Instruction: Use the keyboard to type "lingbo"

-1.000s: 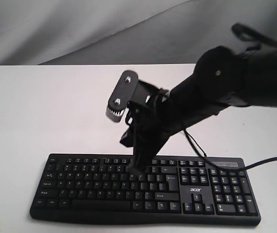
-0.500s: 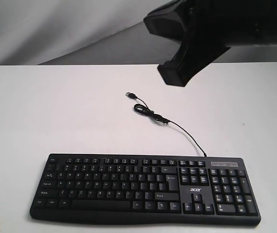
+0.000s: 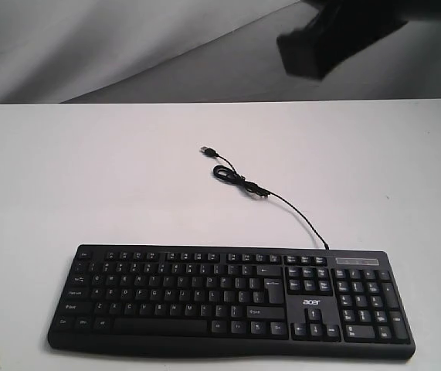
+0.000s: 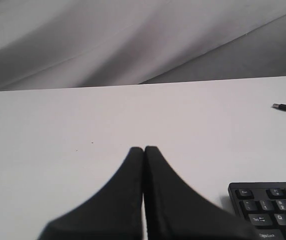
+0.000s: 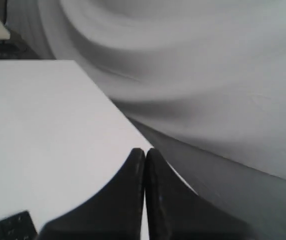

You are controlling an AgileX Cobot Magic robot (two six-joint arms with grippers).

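Observation:
The black keyboard (image 3: 232,301) with white legends and an acer logo lies along the near edge of the white table, untouched. Its thin cable (image 3: 270,197) snakes back to a loose USB plug (image 3: 207,151). A corner of the keyboard (image 4: 270,207) shows in the left wrist view, beside my left gripper (image 4: 144,149), which is shut and empty over bare table. My right gripper (image 5: 145,151) is shut and empty, high above the table; a keyboard corner (image 5: 10,227) shows below it. In the exterior view only a blurred part of the right arm (image 3: 336,31) shows at the top.
The white table (image 3: 89,178) spreads behind and left of the keyboard. Grey draped cloth (image 3: 127,46) hangs behind the table. The USB plug (image 4: 282,106) also shows in the left wrist view.
The right arm has lifted off the keyboard's middle keys and swung up and to the right, almost out of the exterior view. The keyboard and cable have not moved.

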